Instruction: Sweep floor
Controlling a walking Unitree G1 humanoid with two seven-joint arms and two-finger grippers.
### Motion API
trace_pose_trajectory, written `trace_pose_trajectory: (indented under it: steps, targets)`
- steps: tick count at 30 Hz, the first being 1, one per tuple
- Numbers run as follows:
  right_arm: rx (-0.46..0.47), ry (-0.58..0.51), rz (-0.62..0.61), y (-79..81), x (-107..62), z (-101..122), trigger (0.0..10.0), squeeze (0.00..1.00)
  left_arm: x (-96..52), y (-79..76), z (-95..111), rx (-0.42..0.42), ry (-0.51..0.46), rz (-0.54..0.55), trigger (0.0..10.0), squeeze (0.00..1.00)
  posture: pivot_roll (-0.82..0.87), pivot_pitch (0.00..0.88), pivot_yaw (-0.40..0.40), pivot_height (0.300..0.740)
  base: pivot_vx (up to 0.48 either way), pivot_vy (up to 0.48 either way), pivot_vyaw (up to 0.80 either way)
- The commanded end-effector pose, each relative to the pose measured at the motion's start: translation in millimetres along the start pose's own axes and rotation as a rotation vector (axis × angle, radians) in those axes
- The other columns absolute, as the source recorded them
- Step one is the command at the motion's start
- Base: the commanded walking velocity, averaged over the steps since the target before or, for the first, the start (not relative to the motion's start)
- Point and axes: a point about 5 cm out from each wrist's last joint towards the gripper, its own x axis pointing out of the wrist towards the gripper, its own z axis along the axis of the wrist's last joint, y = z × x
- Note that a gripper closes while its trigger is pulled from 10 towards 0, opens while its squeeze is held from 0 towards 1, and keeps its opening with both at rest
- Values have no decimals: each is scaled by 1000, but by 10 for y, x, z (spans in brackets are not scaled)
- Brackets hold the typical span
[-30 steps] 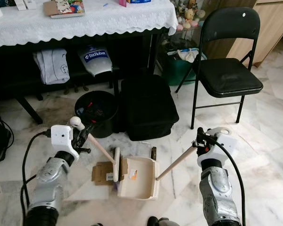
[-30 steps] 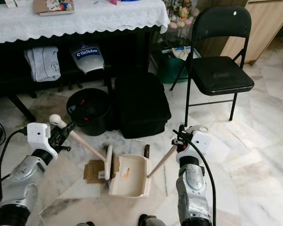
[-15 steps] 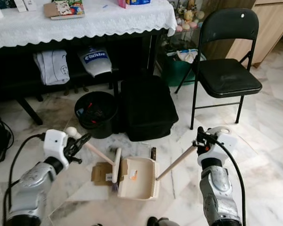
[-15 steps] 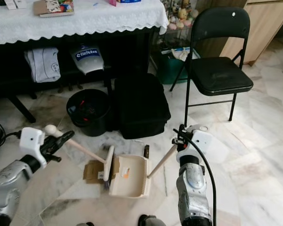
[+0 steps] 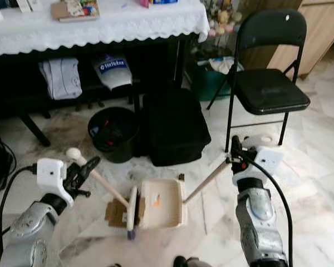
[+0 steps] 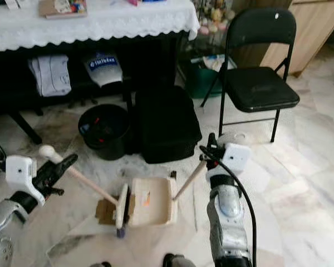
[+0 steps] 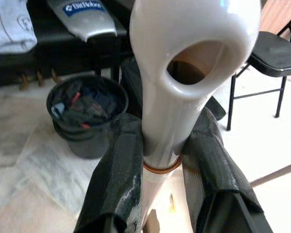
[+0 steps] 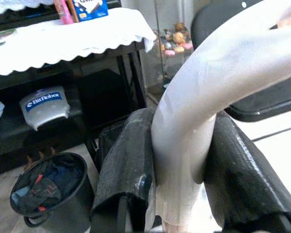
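— Two tools, one in each gripper, so where does everything sit before the next stroke?

— Biggest first: the marble floor spreads all round. Well beyond both sets of jaws stand the table, the folding chair, the black case and the round black bin. Near the tool ends lies a flat piece of cardboard.

— And the tools themselves?

— The dustpan lies on the floor, below and ahead of the right gripper, at the far end of its long handle. The right wrist view has both black fingers clenched round the pale top of that handle. The broom reaches down from the left gripper; its head stands at the pan's side, touching or nearly so. The left gripper's jaws are clamped on the broom handle just below its white looped end.

— So how should the sweep go?

— I judge the cardboard is the thing to gather, and it sits on the outer side of the broom head, away from the pan. The broom head probably has to clear the card first, then draw it inward. The right jaws should press the pan's lip flat so nothing slides under.

— Risks?

— Long handles amplify small wrist turns, so a twist in the left jaws could swing the head wide. The flat card may skid instead of riding in.
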Motion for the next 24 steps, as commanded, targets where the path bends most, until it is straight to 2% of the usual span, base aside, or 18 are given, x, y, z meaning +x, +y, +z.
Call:
trace_pose_trajectory:
  steps: [1,6,12,17,18,20,24]
  targets:
    - [15,-38,13,24,-15,118,10000,0,-23,-61,52,-23,-5,-42,10000,39,-12,164,-38,740,0,0,0]
    - [17,-43,24,41,-28,189,10000,0,-64,-75,99,-12,33,-95,10000,39,-10,166,-35,740,0,0,0]
    - [7,-60,20,35,-38,221,10000,0,-31,-32,197,7,-14,-41,10000,39,-8,162,-33,740,0,0,0]
    - [-36,-85,-6,-9,-69,251,10000,0,45,41,343,21,-115,94,10000,39,-12,159,-34,740,0,0,0]
    - [-36,-85,-6,-9,-69,251,10000,0,45,41,343,21,-115,94,10000,39,-12,159,-34,740,0,0,0]
    - [-63,-131,-24,-42,-94,326,10000,0,54,128,454,5,-190,185,10000,43,-17,157,-33,740,0,0,0]
    - [-65,-139,-41,-63,-126,358,10000,0,52,170,524,14,-244,244,10000,47,-21,154,-33,740,0,0,0]
